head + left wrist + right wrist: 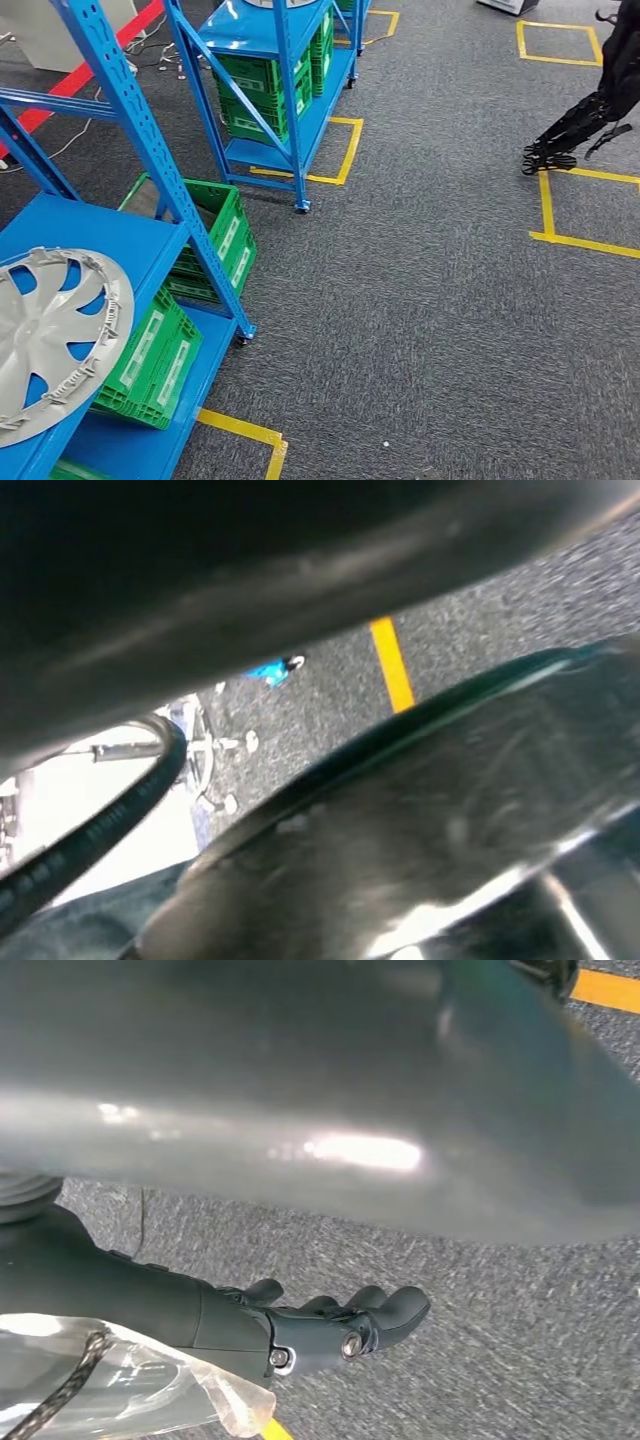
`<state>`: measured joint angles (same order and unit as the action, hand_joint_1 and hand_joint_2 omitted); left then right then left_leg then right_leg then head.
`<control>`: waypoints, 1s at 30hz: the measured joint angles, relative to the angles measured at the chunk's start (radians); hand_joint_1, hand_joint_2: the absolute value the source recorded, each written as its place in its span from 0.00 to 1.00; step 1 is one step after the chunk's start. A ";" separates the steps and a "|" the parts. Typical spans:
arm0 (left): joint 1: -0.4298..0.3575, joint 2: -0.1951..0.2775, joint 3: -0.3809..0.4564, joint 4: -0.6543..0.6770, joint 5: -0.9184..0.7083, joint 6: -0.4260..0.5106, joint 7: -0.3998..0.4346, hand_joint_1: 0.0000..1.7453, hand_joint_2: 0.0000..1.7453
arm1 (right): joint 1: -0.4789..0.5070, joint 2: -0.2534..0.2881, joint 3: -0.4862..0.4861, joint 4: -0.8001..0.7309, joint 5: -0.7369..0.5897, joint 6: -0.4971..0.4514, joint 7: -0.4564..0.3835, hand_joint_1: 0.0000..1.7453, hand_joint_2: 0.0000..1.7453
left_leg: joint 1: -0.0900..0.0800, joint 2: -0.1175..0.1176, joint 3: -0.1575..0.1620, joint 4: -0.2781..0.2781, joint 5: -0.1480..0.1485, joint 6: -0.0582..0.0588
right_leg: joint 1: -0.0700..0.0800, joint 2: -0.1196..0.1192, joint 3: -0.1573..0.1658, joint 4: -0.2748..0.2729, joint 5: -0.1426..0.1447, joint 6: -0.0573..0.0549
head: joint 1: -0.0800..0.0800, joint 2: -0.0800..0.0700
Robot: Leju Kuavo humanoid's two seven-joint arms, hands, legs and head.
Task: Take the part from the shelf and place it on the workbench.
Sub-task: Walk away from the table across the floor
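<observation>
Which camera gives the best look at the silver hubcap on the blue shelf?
The head view: the hubcap lies flat on the near blue shelf, spokes clear. Both wrist views show blurred dark curved surfaces over carpet, nothing identifiable as it.

I see the part (47,340), a silver-grey wheel cover with curved spoke openings and small clips around its rim, lying flat on the upper deck of the blue shelf (162,235) at my lower left, with blue showing through the openings, its left side cut off by the frame edge

Head high, down; wrists low (carpet (423,300) shared).
</observation>
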<state>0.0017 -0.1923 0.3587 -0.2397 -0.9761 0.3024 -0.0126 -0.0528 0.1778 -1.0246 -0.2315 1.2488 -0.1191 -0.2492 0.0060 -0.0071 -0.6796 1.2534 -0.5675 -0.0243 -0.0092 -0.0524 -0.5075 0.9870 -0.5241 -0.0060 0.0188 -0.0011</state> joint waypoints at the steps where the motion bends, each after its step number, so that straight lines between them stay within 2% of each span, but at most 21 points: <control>1: 0.001 0.000 0.004 0.000 -0.005 0.000 0.000 0.00 0.00 | -0.001 0.000 0.000 0.000 0.002 -0.002 0.000 0.00 0.00 | -0.002 0.010 0.031 -0.058 0.035 0.004 | 0.001 -0.012 0.004 0.000 -0.003 0.001 | 0.000 0.000; 2: 0.001 0.000 0.007 -0.001 -0.009 -0.001 0.000 0.00 0.00 | -0.003 0.000 0.000 0.000 0.003 -0.004 0.000 0.00 0.00 | -0.005 0.032 0.067 -0.126 0.066 0.010 | 0.002 -0.023 0.008 0.000 -0.006 0.003 | 0.000 0.000; 4: -0.001 0.000 0.015 -0.002 -0.017 -0.002 0.000 0.00 0.00 | -0.004 0.000 0.000 0.000 0.006 -0.006 -0.001 0.00 0.00 | -0.015 0.069 0.117 -0.225 0.094 0.023 | 0.007 -0.043 0.013 0.002 -0.013 0.011 | 0.000 0.000; 5: -0.002 -0.001 0.019 -0.003 -0.021 -0.003 0.000 0.00 0.00 | -0.005 0.000 0.000 0.000 0.007 -0.007 -0.001 0.00 0.00 | -0.019 0.077 0.124 -0.243 0.093 0.028 | 0.010 -0.054 0.015 0.003 -0.016 0.016 | 0.000 0.000; 7: 0.000 -0.002 0.026 -0.004 -0.027 -0.005 0.000 0.00 0.00 | -0.010 0.000 0.000 0.000 0.008 -0.009 -0.001 0.00 0.00 | -0.018 0.059 0.123 -0.250 0.093 0.037 | 0.010 -0.069 0.017 0.003 -0.022 0.026 | 0.001 0.000; 8: 0.002 -0.002 0.029 -0.004 -0.029 -0.006 0.000 0.00 0.00 | -0.012 0.000 0.000 0.000 0.009 -0.009 -0.002 0.00 0.00 | -0.015 0.049 0.124 -0.253 0.095 0.042 | 0.009 -0.057 0.014 0.011 -0.032 0.032 | 0.003 0.000; 9: 0.003 -0.003 0.032 -0.005 -0.031 -0.006 0.000 0.00 0.00 | -0.014 0.000 0.000 0.000 0.010 -0.010 -0.003 0.00 0.00 | -0.012 0.039 0.125 -0.257 0.098 0.047 | 0.007 -0.033 0.003 0.037 -0.050 0.036 | 0.005 0.000; 11: 0.000 -0.005 0.036 -0.007 -0.037 -0.007 0.000 0.00 0.00 | -0.013 0.000 0.000 0.000 0.012 -0.012 -0.004 0.00 0.00 | -0.009 0.018 0.126 -0.260 0.100 0.054 | 0.003 0.025 -0.051 0.154 -0.110 0.042 | 0.011 0.000; 12: -0.001 -0.006 0.039 -0.007 -0.040 -0.008 0.000 0.00 0.00 | -0.011 0.000 0.000 0.000 0.012 -0.012 -0.003 0.00 0.00 | -0.009 0.005 0.125 -0.260 0.100 0.056 | 0.002 0.040 -0.088 0.227 -0.139 0.044 | 0.012 0.000; 13: -0.001 -0.007 0.041 -0.007 -0.042 -0.009 0.000 0.00 0.00 | -0.008 0.000 0.000 0.000 0.013 -0.012 -0.003 0.00 0.00 | -0.009 -0.008 0.126 -0.260 0.100 0.057 | 0.002 0.046 -0.118 0.283 -0.154 0.045 | 0.012 0.000; 14: -0.001 -0.008 0.044 -0.008 -0.044 -0.010 0.000 0.00 0.00 | -0.006 0.000 0.000 0.000 0.013 -0.012 -0.002 0.00 0.00 | -0.009 -0.023 0.127 -0.260 0.100 0.057 | 0.001 0.049 -0.134 0.303 -0.148 0.045 | 0.012 0.000; 15: 0.000 -0.008 0.046 -0.008 -0.046 -0.011 0.000 0.00 0.00 | -0.005 0.000 0.000 0.000 0.013 -0.013 -0.002 0.00 0.00 | -0.009 -0.037 0.128 -0.260 0.099 0.057 | -0.001 0.051 -0.130 0.283 -0.121 0.045 | 0.012 0.000; 16: 0.000 -0.008 0.048 -0.008 -0.048 -0.011 0.000 0.00 0.00 | -0.005 0.000 0.000 0.000 0.013 -0.014 -0.002 0.00 0.00 | -0.009 -0.050 0.131 -0.259 0.099 0.056 | -0.003 0.057 -0.109 0.227 -0.081 0.045 | 0.012 0.000; 18: -0.001 -0.010 0.052 -0.008 -0.053 -0.013 0.000 0.00 0.00 | -0.006 0.000 0.000 0.000 0.013 -0.015 -0.002 0.00 0.00 | -0.009 -0.075 0.131 -0.255 0.096 0.049 | -0.009 0.100 -0.051 0.089 -0.015 0.044 | 0.013 0.000; 20: -0.002 -0.011 0.056 -0.009 -0.058 -0.014 0.000 0.00 0.00 | -0.006 0.000 0.001 0.000 0.014 -0.016 -0.001 0.00 0.00 | -0.009 -0.097 0.124 -0.250 0.097 0.038 | -0.012 0.132 -0.019 0.024 -0.002 0.038 | 0.013 0.000; 22: 0.001 -0.011 0.059 -0.010 -0.061 -0.014 0.000 0.00 0.00 | -0.006 0.000 0.000 0.000 0.015 -0.018 0.000 0.00 0.00 | -0.006 -0.114 0.115 -0.249 0.100 0.025 | -0.010 0.117 -0.012 0.018 -0.003 0.028 | 0.013 0.000; 24: 0.003 -0.011 0.063 -0.010 -0.061 -0.014 0.000 0.00 0.00 | -0.007 0.000 0.000 0.000 0.016 -0.018 0.000 0.00 0.00 | -0.007 -0.085 0.102 -0.222 0.082 0.015 | -0.010 0.095 -0.010 0.012 0.000 0.016 | 0.009 0.000; 26: 0.001 -0.011 0.067 -0.010 -0.061 -0.014 -0.001 0.00 0.00 | -0.006 0.000 0.000 0.000 0.016 -0.018 -0.001 0.00 0.00 | -0.009 -0.029 0.055 -0.118 0.024 0.007 | -0.009 0.065 -0.006 0.009 -0.001 0.005 | 0.004 0.000; 28: -0.001 -0.012 0.069 -0.011 -0.062 -0.014 -0.001 0.00 0.00 | -0.002 0.000 0.000 0.000 0.016 -0.018 -0.001 0.00 0.00 | -0.007 -0.008 -0.007 0.016 -0.030 0.003 | -0.006 0.031 -0.003 0.009 -0.006 -0.001 | 0.002 0.000; 29: 0.000 -0.012 0.070 -0.011 -0.063 -0.014 -0.001 0.00 0.00 | -0.001 0.000 0.000 0.000 0.016 -0.018 -0.001 0.00 0.00 | -0.006 -0.005 -0.022 0.048 -0.032 0.002 | -0.005 0.015 0.000 0.009 -0.009 -0.003 | 0.002 0.000; 30: 0.002 -0.011 0.070 -0.011 -0.063 -0.014 -0.001 0.00 0.00 | -0.002 0.000 0.000 0.000 0.016 -0.018 -0.001 0.00 0.00 | -0.005 -0.003 -0.018 0.041 -0.015 0.002 | -0.005 0.002 0.003 0.009 -0.011 -0.003 | 0.002 0.000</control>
<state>0.0034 -0.2037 0.4292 -0.2507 -1.0395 0.2881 -0.0134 -0.0543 0.1778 -1.0243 -0.2312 1.2646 -0.1368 -0.2499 0.0010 -0.0099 -0.6975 1.2943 -0.5830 -0.0224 -0.0140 -0.0502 -0.5047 0.9960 -0.5353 -0.0088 0.0203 -0.0011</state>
